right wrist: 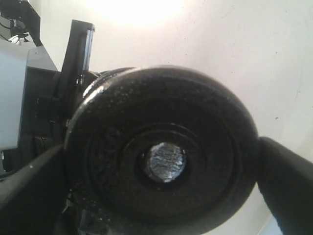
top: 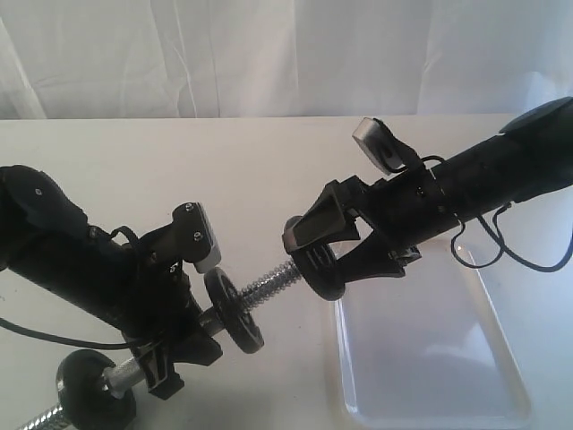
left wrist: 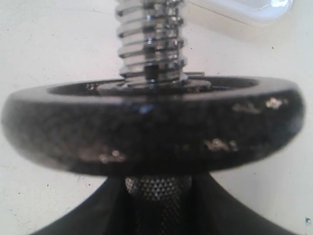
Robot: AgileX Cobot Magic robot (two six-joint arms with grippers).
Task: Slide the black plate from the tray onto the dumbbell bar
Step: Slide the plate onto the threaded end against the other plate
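Observation:
My left gripper (top: 190,339) is shut on the knurled middle (left wrist: 156,188) of the dumbbell bar (top: 267,285), which it holds tilted above the table. One black disc (top: 235,312) sits on the bar just past its fingers (left wrist: 85,218). The threaded end (left wrist: 150,39) points toward my right gripper (top: 324,257). That gripper is shut on the black plate (right wrist: 161,147) by its rim, with the plate facing the bar's tip. The chrome tip (right wrist: 165,161) shows inside the plate's centre hole. The white tray (top: 430,358) lies below the right arm with nothing in it.
A second black disc (top: 91,391) sits on the bar's other end at the lower left, near the table's front edge. A white curtain (top: 269,54) hangs behind the table. The tray's corner (left wrist: 244,10) shows beyond the threaded end in the left wrist view.

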